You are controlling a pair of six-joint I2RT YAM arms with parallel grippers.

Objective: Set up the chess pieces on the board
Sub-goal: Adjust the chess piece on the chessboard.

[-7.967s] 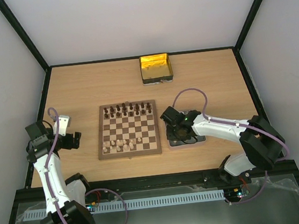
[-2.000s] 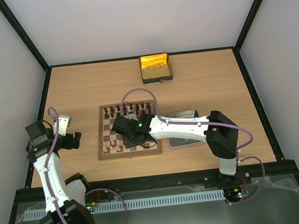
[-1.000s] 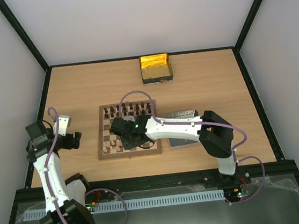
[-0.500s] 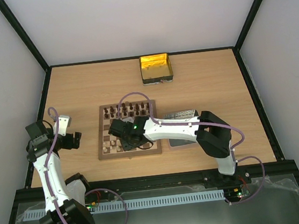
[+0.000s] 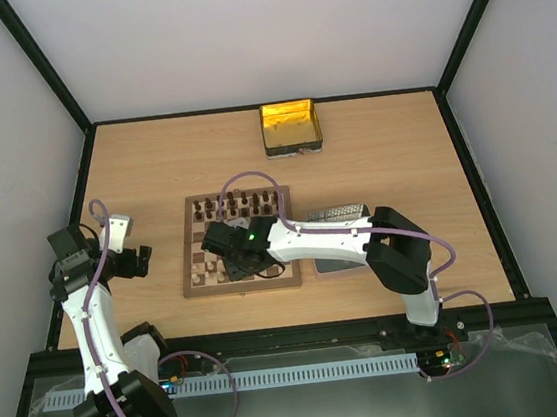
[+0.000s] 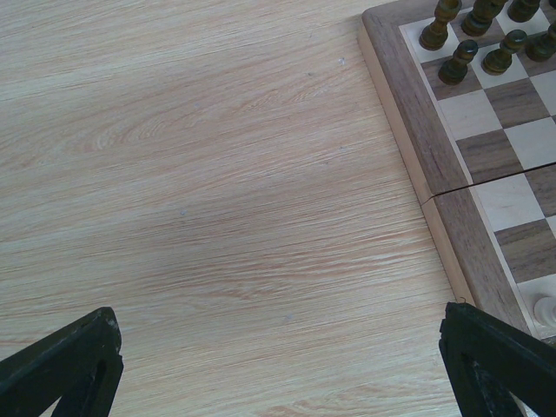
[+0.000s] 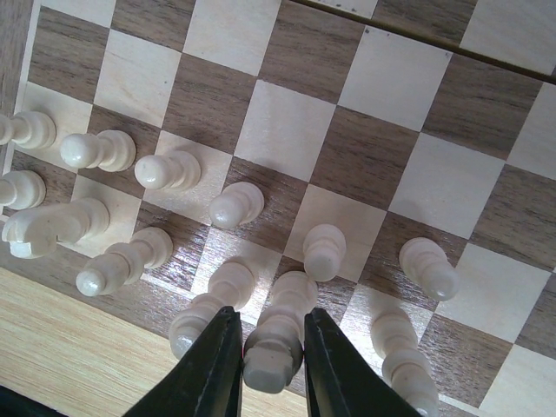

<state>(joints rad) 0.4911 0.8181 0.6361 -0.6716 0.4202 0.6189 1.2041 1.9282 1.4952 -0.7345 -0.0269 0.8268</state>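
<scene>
The board (image 5: 187, 249) lies mid-table, with dark chess pieces (image 5: 238, 205) in its far rows and cream chess pieces (image 5: 205, 271) in its near rows. My right gripper (image 5: 232, 260) hangs over the near rows. In the right wrist view it (image 7: 271, 323) is shut on the head of a tall cream piece (image 7: 282, 334) standing on a near-edge square, and more cream pieces (image 7: 230, 205) stand around it. My left gripper (image 5: 141, 259) stands open over bare table left of the board. Its fingers (image 6: 61, 365) are spread wide with nothing between them.
A yellow-gold tin (image 5: 291, 126) sits at the far edge of the table. A grey tray (image 5: 344, 211) lies right of the board, partly under the right arm. The board's left border (image 6: 408, 139) and some dark pieces (image 6: 460, 61) show in the left wrist view.
My right gripper has moved left from the tray to over the board's near rows and its jaws have narrowed onto the cream piece. The left arm has not moved.
</scene>
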